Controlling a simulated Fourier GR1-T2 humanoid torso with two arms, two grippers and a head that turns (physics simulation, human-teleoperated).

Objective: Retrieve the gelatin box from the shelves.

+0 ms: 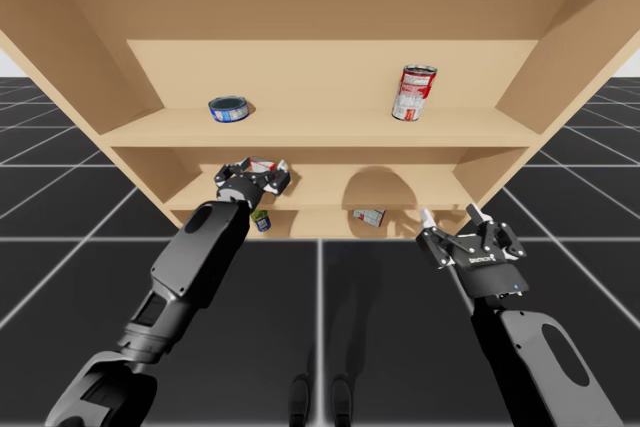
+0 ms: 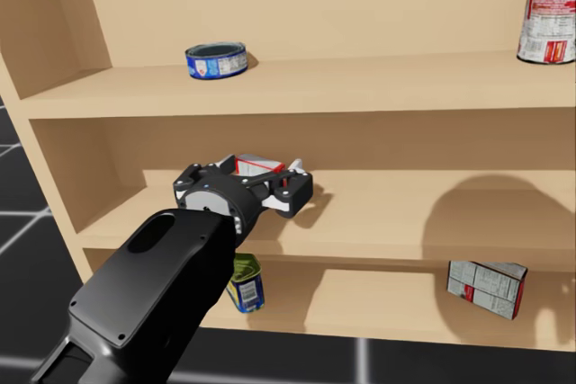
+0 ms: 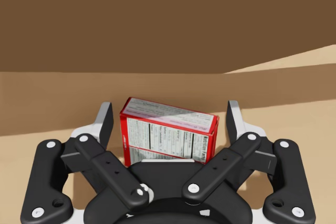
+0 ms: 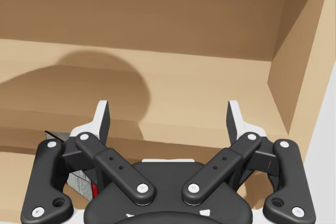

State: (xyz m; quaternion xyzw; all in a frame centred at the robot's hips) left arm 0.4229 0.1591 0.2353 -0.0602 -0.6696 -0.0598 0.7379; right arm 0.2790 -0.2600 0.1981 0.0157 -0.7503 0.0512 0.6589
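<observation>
You have the left gripper on the middle wooden shelf, its fingers spread either side of the small red-and-white cardboard gelatin box, not yet clamped. Squeezing, lifting and withdrawing remain. The right gripper hangs spread, further right.

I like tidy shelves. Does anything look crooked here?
Yes: the grey box on the lowest shelf sits askew, not square to the shelf edge. The red box on the middle shelf is turned slightly too.

Red gelatin box, white label face, on mid shelf, skewed, btwn left claw jaws, ungripped
</observation>
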